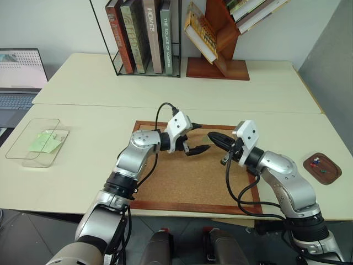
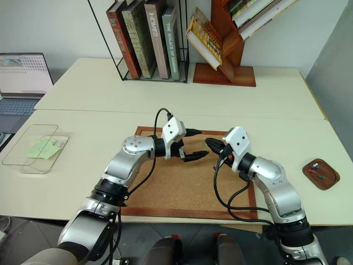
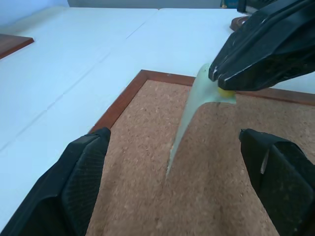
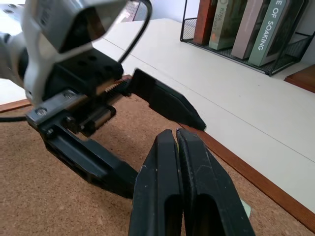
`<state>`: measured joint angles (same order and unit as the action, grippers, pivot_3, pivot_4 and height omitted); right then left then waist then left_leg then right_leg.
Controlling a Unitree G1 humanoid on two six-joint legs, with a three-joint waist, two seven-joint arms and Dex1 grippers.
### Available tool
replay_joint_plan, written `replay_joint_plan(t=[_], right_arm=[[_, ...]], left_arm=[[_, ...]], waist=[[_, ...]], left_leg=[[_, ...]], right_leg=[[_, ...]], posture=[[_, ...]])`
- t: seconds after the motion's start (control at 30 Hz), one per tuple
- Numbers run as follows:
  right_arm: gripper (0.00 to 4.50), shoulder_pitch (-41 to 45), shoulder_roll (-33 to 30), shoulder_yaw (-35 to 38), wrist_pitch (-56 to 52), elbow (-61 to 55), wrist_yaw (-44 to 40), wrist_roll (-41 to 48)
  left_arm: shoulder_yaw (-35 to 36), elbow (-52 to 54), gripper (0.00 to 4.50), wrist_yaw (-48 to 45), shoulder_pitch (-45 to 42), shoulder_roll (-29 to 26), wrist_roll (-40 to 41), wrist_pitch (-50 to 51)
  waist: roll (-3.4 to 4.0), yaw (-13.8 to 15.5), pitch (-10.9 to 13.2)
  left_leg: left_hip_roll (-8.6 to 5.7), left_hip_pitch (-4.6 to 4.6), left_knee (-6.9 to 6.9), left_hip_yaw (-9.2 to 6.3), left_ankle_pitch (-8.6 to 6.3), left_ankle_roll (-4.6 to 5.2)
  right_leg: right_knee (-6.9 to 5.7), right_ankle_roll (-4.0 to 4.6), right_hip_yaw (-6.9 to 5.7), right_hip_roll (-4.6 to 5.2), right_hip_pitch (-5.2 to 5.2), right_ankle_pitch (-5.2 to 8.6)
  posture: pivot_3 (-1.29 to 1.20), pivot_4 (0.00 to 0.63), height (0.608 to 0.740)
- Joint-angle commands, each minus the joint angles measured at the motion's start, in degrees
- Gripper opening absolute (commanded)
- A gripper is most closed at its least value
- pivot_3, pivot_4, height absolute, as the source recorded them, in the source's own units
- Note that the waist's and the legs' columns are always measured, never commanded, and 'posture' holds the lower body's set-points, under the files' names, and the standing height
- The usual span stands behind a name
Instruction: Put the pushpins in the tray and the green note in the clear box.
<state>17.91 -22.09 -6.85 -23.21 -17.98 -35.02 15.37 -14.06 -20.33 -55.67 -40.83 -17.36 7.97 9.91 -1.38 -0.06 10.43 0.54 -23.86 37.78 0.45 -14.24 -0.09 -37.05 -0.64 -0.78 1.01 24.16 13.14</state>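
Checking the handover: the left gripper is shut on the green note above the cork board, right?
No. The right gripper is shut on the green note. The left gripper is open beside it, as the left wrist view shows. They are above the cork board.

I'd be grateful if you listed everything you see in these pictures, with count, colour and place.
table: two butted together, cream, under everything
cork board: one, tan with red-brown frame, centre front
clear box: one, transparent, left, open
green slips: count unclear, lime, inside the clear box
tray: one, dark reddish-brown, right
pushpins: a few, red, blue and green heads, in the tray
laptop: one, grey, far left
books: several, mixed colours, in a black wire rack at the back
wooden shelf: one, red-brown, back, holding slanted books
green note: one, pale mint, hanging over the cork board
left end effector: black, open, facing the note
right end effector: black, shut on the green note
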Motion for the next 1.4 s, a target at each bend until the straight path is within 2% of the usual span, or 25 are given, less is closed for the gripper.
replay_joint_plan(t=[0.03, 0.23, 0.87, 0.9, 1.07, 1.4], right_arm=[[0.0, 0.9, 0.45, -0.2, -0.47, -3.33, -0.39, 1.33], [0.0, 0.69, 0.93, -0.46, -1.18, -4.21, 0.01, 1.64], [0.0, 0.8, 1.42, -0.41, -1.65, -4.09, 0.86, 2.41], [0.0, 0.79, 1.43, -0.4, -1.65, -4.08, 0.89, 2.41], [0.0, 0.91, 1.5, -0.33, -1.71, -4.0, 1.09, 2.4], [0.0, 0.98, 1.73, 1.68, -2.78, -5.01, 1.93, 4.23]], left_arm=[[-0.27, -4.26, 4.37, -0.29, -3.11, 1.79, -1.12, -3.85], [0.86, -9.32, 4.37, -1.03, -4.84, 3.33, -1.16, -8.3], [2.14, -9.67, 1.18, -6.11, -3.77, 3.75, 0.55, -8.07], [2.13, -9.53, 0.89, -6.23, -3.66, 3.77, 0.6, -8.01], [2.15, -9.31, 0.01, -6.67, -3.29, 3.71, 0.71, -7.93], [1.23, -10.68, 0.01, -6.27, -2.76, 2.66, -1.36, -10.01]], waist=[[0.0, 0.01, 0.0], [0.0, -0.02, 0.0], [0.0, -0.02, -0.01], [0.0, -0.02, 0.0], [0.0, -0.02, -0.01], [0.0, -0.02, -0.01]], left_leg=[[0.0, 0.0, 0.03, 0.0, 0.0, 0.0], [0.01, 0.01, 0.08, 0.02, 0.0, 0.0], [0.01, 0.01, 0.16, 0.0, 0.0, 0.01], [0.01, 0.01, 0.16, 0.0, 0.0, 0.01], [0.01, 0.02, 0.19, 0.01, 0.0, 0.01], [0.0, 0.04, 0.22, 0.01, 0.0, 0.01]], right_leg=[[-0.02, 0.0, -0.01, -0.03, 0.0, 0.0], [-0.06, -0.03, 0.02, -0.11, -0.01, -0.02], [-0.15, -0.02, 0.02, -0.13, -0.02, -0.03], [-0.16, -0.02, 0.02, -0.13, -0.02, -0.03], [-0.19, -0.01, 0.03, -0.13, -0.02, -0.03], [-0.25, -0.01, 0.04, -0.13, -0.02, -0.04]], posture=[[0.0, 0.15, 0.74], [0.0, 0.15, 0.74], [0.0, 0.15, 0.74], [0.0, 0.15, 0.74], [0.0, 0.15, 0.74], [0.0, 0.15, 0.74]])
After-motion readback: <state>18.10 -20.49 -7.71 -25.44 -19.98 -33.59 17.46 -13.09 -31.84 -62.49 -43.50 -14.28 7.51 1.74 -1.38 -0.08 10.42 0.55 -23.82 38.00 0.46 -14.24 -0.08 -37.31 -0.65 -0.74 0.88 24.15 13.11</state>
